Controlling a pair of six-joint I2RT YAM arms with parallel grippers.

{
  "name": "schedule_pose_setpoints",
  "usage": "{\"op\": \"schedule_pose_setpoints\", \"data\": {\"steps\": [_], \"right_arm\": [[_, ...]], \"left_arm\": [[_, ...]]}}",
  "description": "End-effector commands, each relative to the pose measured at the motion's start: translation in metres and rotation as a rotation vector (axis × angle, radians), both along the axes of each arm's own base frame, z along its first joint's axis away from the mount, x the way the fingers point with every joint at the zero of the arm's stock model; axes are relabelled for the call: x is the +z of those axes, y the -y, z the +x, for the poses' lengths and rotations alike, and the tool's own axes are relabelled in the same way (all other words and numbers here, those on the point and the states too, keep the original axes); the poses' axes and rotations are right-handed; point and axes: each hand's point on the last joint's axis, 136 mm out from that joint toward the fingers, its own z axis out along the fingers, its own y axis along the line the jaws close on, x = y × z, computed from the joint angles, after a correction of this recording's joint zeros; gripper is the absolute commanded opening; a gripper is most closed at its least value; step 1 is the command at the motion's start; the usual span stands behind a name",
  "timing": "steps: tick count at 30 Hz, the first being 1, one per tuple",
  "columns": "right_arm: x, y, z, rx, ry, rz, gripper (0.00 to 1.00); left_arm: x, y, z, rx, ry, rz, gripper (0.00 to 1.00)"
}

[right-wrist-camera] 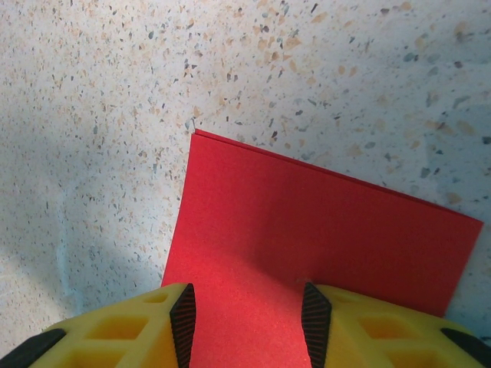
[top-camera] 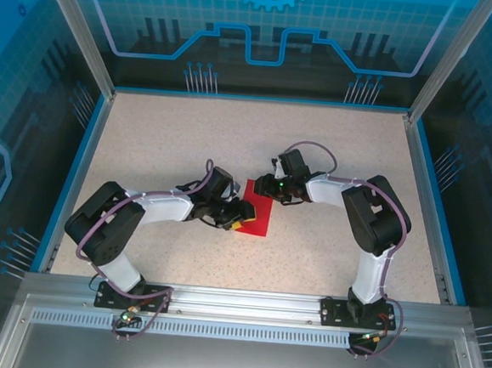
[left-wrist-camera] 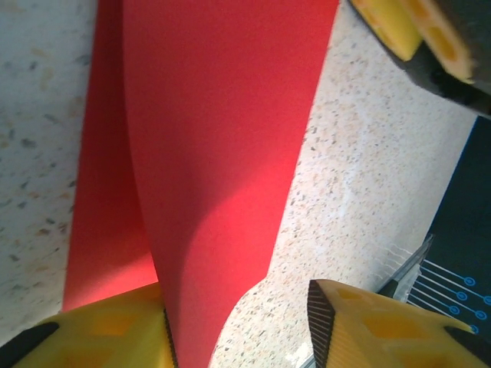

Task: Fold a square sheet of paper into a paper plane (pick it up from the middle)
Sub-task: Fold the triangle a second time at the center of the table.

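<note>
The left arm [top-camera: 159, 204] and right arm [top-camera: 376, 215] share one build: bulky black joint housings joined by white link shells, mauve cables [top-camera: 315, 147] looping along them, and black base plates [top-camera: 351, 312]. A small green light [top-camera: 278, 187] glows by the right wrist. The left claw [left-wrist-camera: 239, 330] and right claw [right-wrist-camera: 245, 314] have yellow fingers [right-wrist-camera: 115, 330] with moulded cut-outs and black ribbed pads [right-wrist-camera: 182, 314].

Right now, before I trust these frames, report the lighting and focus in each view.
Top external: even light, sharp, red paper clearly readable. Left wrist: the paper's raised curve shades its left strip; yellow fingertips slightly soft. Right wrist: broad soft shadow on the speckled table at left; paper edge crisp.
</note>
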Motion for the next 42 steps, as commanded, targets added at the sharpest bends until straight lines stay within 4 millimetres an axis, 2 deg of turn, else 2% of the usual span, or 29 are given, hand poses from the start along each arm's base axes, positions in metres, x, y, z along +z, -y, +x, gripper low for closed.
{"op": "schedule_pose_setpoints", "data": {"steps": [1, 8, 13, 19, 29, 34, 37, 40, 42], "right_arm": [[-0.059, 0.027, -0.033, -0.024, -0.189, -0.131, 0.45], [-0.065, 0.029, -0.036, -0.028, -0.206, -0.141, 0.44], [-0.065, 0.031, -0.036, -0.029, -0.206, -0.149, 0.44], [-0.06, 0.027, -0.037, -0.02, -0.206, -0.126, 0.44], [-0.012, -0.006, -0.031, 0.072, -0.159, 0.055, 0.44], [0.022, -0.013, -0.026, 0.099, -0.1, 0.134, 0.46], [0.042, -0.011, -0.024, 0.1, -0.057, 0.152, 0.48], [0.048, 0.001, -0.03, 0.088, -0.04, 0.127, 0.5], [0.043, 0.012, -0.038, 0.079, -0.045, 0.106, 0.51]], "left_arm": [[0.021, 0.01, 0.003, -0.032, 0.073, -0.064, 0.44], [0.034, 0.017, 0.003, -0.054, 0.105, -0.128, 0.37], [0.043, 0.022, 0.007, -0.063, 0.132, -0.162, 0.36], [0.035, 0.026, 0.014, -0.061, 0.131, -0.151, 0.36], [0.021, 0.03, 0.025, -0.065, 0.151, -0.134, 0.38], [0.015, 0.031, 0.027, -0.07, 0.15, -0.121, 0.41], [0.013, 0.031, 0.029, -0.068, 0.152, -0.116, 0.43], [0.012, 0.03, 0.029, -0.068, 0.152, -0.109, 0.44], [0.009, 0.029, 0.028, -0.065, 0.149, -0.1, 0.44]]}}
